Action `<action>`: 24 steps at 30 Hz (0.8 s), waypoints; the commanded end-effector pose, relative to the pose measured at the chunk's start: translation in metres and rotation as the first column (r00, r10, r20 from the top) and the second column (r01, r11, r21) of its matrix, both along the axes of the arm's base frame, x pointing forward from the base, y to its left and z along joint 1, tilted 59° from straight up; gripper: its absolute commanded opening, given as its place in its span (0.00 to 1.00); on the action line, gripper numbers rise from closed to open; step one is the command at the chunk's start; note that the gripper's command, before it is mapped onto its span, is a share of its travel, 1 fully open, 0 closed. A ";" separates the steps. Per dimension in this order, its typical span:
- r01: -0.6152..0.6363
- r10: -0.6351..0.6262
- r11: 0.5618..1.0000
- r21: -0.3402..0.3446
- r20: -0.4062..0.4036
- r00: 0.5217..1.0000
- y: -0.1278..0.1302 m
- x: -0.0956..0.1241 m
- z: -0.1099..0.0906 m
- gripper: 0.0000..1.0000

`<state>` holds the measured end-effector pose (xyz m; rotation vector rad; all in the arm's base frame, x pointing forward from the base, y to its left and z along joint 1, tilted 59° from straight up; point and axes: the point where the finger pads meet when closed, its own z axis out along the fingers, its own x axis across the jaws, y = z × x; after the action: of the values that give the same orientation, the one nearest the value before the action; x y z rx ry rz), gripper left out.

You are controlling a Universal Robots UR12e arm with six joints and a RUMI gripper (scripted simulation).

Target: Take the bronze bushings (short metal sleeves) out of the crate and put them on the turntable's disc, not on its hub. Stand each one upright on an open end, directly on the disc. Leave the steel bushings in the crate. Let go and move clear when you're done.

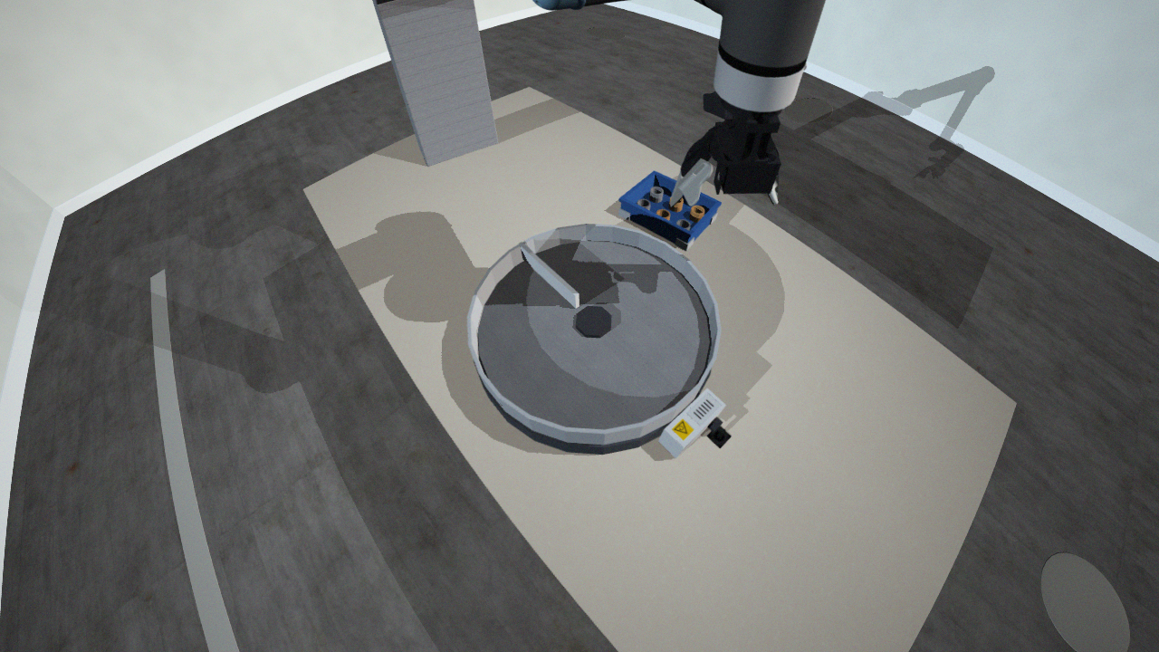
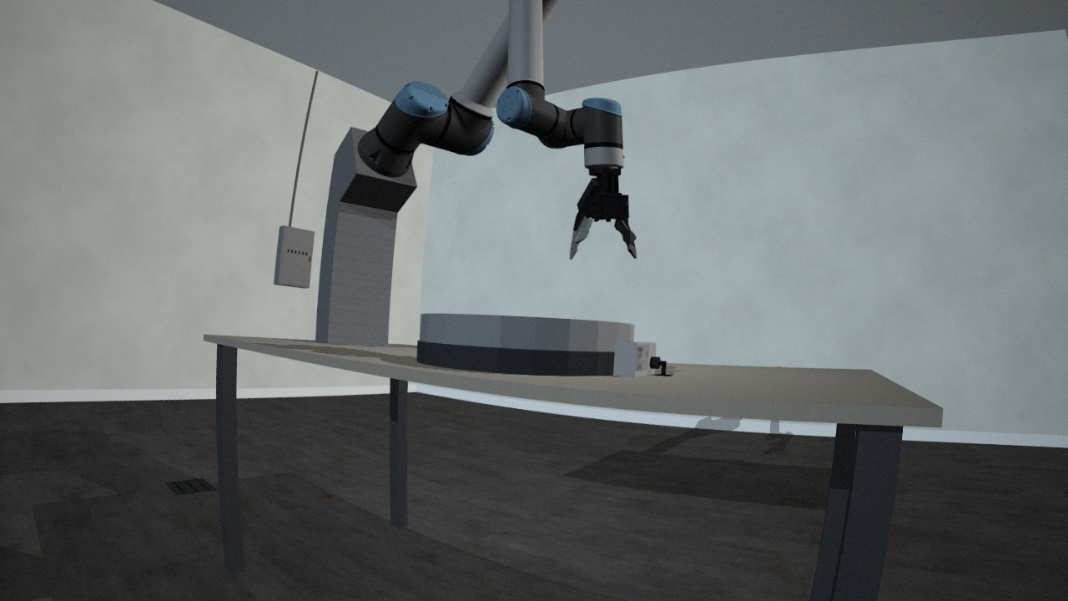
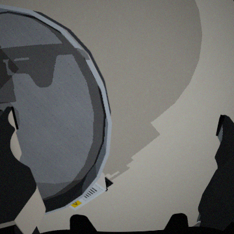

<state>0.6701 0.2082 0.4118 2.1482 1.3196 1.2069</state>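
The blue crate (image 1: 711, 212) stands behind the turntable. In it, three bronze bushings show: one at the right (image 1: 697, 211), one at the front (image 1: 664, 214) and one partly hidden by a finger (image 1: 678, 206). Grey steel bushings show at the back left (image 1: 656, 194) and front right (image 1: 684, 225); a dim one (image 1: 645, 203) at the left looks grey. The turntable's grey disc (image 1: 648, 349) (image 3: 58, 130) has a dark hub (image 1: 593, 321) and bears no bushing in view. My gripper (image 1: 725, 200) (image 2: 603, 257) (image 3: 119, 112) is open and empty, pointing down high above the table.
A raised rim (image 1: 716, 328) (image 2: 526, 330) (image 3: 108, 130) surrounds the disc. A thin white bar (image 1: 550, 276) reaches from the rim towards the hub. A white box (image 1: 693, 423) (image 2: 631, 359) (image 3: 88, 196) with a black knob sits on the turntable's outer side. The arm's grey column (image 1: 449, 97) (image 2: 356, 276) stands at the back.
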 end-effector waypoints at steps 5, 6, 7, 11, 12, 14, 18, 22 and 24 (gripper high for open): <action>0.000 0.000 1.000 0.000 0.001 1.000 0.000 0.000 0.001 1.00; 0.000 0.000 1.000 0.000 0.001 1.000 0.000 0.000 0.001 1.00; 0.000 0.000 1.000 0.000 0.001 1.000 0.000 0.000 0.001 1.00; 0.000 0.000 1.000 0.000 0.001 1.000 0.000 0.000 0.001 1.00; 0.000 0.000 1.000 0.000 0.001 1.000 0.000 0.000 0.001 1.00; 0.000 0.000 1.000 0.000 0.001 1.000 0.000 0.000 0.001 1.00; 0.000 0.000 1.000 0.000 0.001 1.000 0.000 0.000 0.001 1.00; 0.002 -0.002 1.000 0.000 0.002 1.000 -0.004 0.000 -0.001 1.00; 0.005 -0.005 1.000 -0.001 0.002 1.000 -0.011 0.001 -0.004 1.00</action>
<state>0.6704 0.2048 0.4103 2.1482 1.3174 1.2063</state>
